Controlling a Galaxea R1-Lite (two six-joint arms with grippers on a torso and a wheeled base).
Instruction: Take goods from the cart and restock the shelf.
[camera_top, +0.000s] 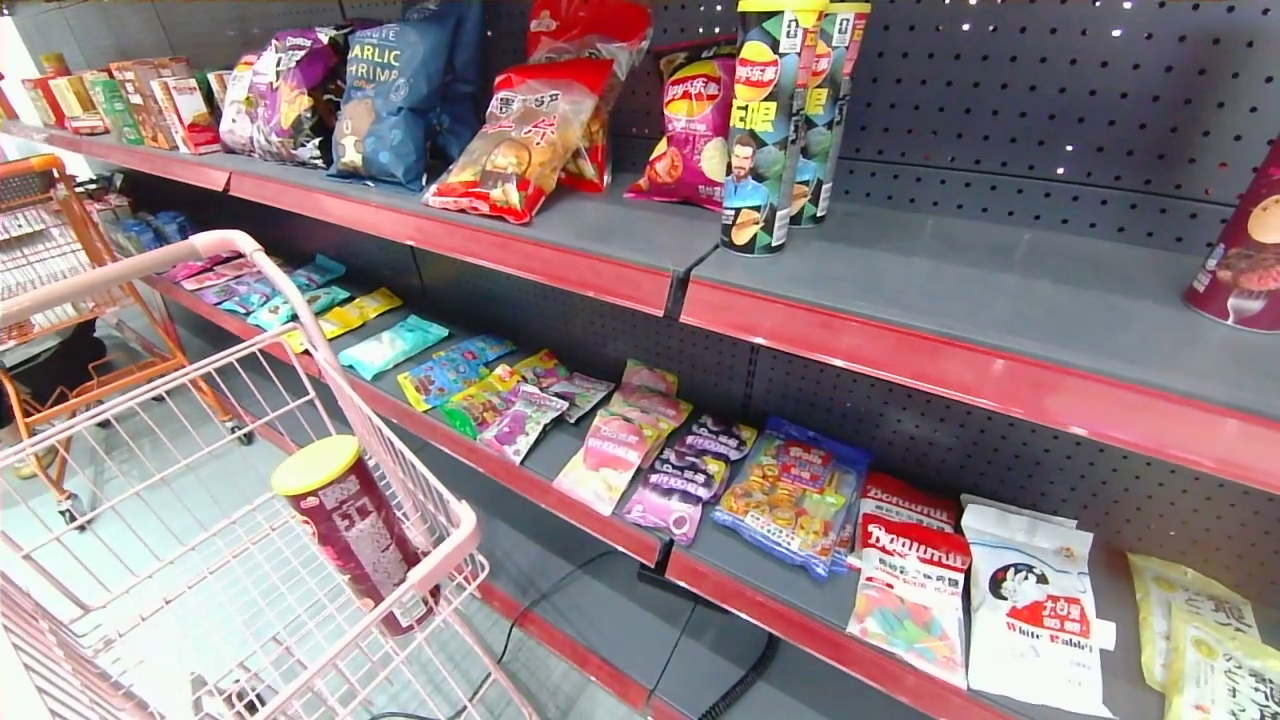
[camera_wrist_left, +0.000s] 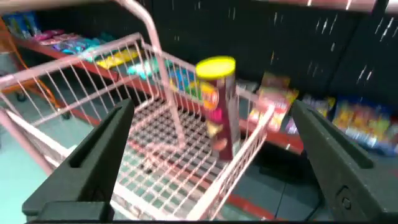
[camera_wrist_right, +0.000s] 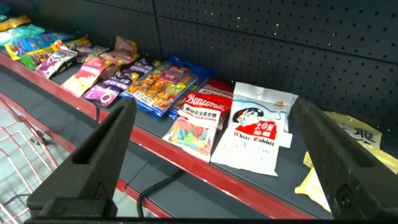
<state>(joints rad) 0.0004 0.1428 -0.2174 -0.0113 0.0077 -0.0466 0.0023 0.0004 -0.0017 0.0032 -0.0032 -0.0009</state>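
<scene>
Over at the snack aisle, I'm facing a grey upper shelf (camera_top: 1000, 290) with a red front edge and a dark pegboard back wall (camera_top: 1000, 100). Crisp bags (camera_top: 520, 140) lean against that wall toward my left, two tall chip cans (camera_top: 765, 130) stand upright near the middle, and a maroon can (camera_top: 1240, 260) sits at the far right; a stretch of bare grey board lies between the cans. The lower shelf (camera_top: 725, 560) carries flat candy packets in a row, with red bags (camera_top: 910, 590) just beside a white bag (camera_top: 1035, 610) and yellow bags at the far right. A black cable (camera_top: 740, 670) coils on the level beneath. The pink cart (camera_top: 460, 545) stands on my left, close to the shelving, and the yellow-lidded canister (camera_top: 350, 530) stands upright in its near corner against the wire wall. An orange cart (camera_top: 60, 250) is parked further back on the grey floor. My left claw (camera_wrist_left: 211, 104) is held level, facing the pink cart, spread wide with nothing in it, and the canister lies in line with the gap. My right claw (camera_wrist_right: 214, 102) is likewise spread wide and empty, held level in front of the lower shelf, facing the red and white bags.
</scene>
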